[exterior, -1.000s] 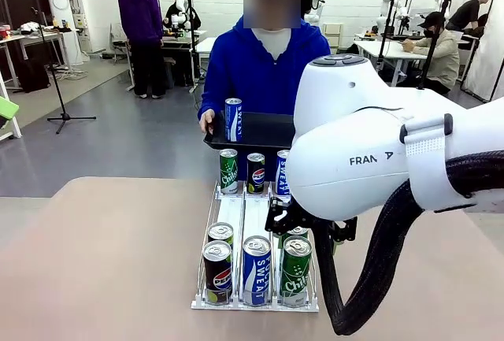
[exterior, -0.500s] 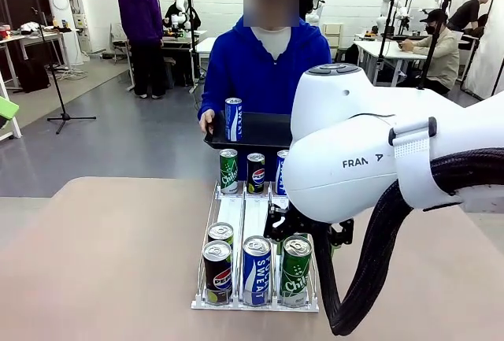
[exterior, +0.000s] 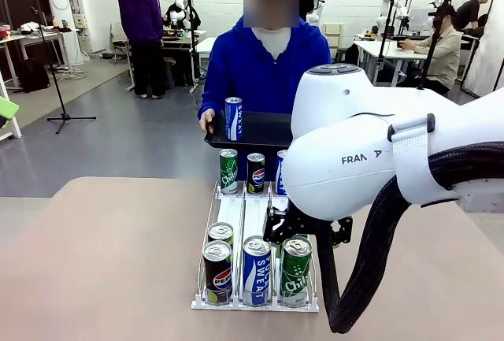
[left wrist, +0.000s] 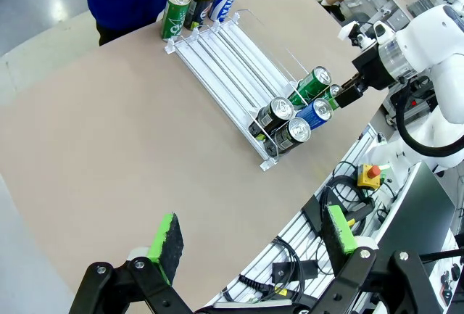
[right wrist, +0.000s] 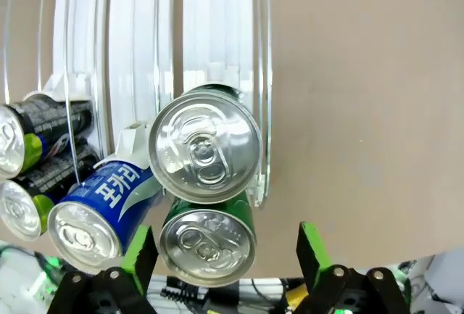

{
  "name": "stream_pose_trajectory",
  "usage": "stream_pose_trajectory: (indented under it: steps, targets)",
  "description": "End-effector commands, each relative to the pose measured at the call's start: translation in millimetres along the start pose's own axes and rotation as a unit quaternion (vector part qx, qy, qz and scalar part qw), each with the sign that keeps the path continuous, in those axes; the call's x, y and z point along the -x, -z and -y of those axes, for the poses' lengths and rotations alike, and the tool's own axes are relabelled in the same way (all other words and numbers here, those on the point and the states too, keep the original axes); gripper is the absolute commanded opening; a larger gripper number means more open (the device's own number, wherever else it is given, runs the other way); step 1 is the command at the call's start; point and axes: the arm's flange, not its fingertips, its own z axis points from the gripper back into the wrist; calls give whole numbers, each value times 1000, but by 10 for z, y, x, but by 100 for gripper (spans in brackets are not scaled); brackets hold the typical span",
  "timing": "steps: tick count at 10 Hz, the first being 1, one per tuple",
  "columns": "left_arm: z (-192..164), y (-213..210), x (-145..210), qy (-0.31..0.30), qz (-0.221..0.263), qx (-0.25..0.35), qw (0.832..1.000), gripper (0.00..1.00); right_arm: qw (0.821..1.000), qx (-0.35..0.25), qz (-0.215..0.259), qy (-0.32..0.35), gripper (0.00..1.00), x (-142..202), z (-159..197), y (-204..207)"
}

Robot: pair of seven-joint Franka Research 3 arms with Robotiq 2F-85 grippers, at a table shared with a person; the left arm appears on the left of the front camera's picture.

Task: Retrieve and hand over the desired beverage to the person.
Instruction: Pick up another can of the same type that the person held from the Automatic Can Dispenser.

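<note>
Your right gripper (right wrist: 225, 236) stands apart around a green can (right wrist: 206, 250), its label hidden; the neighbouring blue can (right wrist: 109, 201) reads 포카리.

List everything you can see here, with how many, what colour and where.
table: one, tan, between robot and person
rack: one, white and clear, three lanes, mid-table
far-end cans: three, green, dark, blue, one per lane
near-end cans: five, green, blue, dark, at the rack's robot end
tray: one, black, held at the far edge
tray can: one, blue, upright on the tray
background people: several, far off
person: one, blue hoodie, holding the tray
left gripper: one, black, green pads, open above the table
right gripper: one, same colours, open over the near-end cans
</note>
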Motion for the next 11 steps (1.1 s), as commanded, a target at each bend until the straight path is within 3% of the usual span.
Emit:
stream_pose_trajectory:
  steps: [1, 2, 4, 5, 6, 7, 9, 11]
  targets:
    - [-18, 1, 11, 8, 5, 8, 1000, 100, 999, -26, -30, -17, 41, -19, 6, -26]
    - [-18, 1, 11, 8, 5, 8, 1000, 100, 999, -28, -31, -15, 0, -19, 11, -28]
    - [-18, 1, 11, 8, 5, 8, 1000, 100, 999, -28, -34, -17, 0, -17, 11, -29]
    - [-18, 1, 11, 8, 5, 8, 1000, 100, 999, -28, -34, -17, 14, -17, 11, -29]
    - [-18, 1, 11, 8, 5, 8, 1000, 100, 999, -26, -35, -17, 3, -16, 11, -33]
    - [-18, 1, 11, 8, 5, 8, 1000, 100, 999, -18, -31, -13, 0, -13, 17, -40]
    - [-18, 1, 11, 8, 5, 8, 1000, 100, 1000, -2, -29, 3, 0, 30, 33, -209]
    - [-18, 1, 11, 8, 5, 8, 1000, 100, 1000, 15, -16, 12, 0, 148, 63, -762]
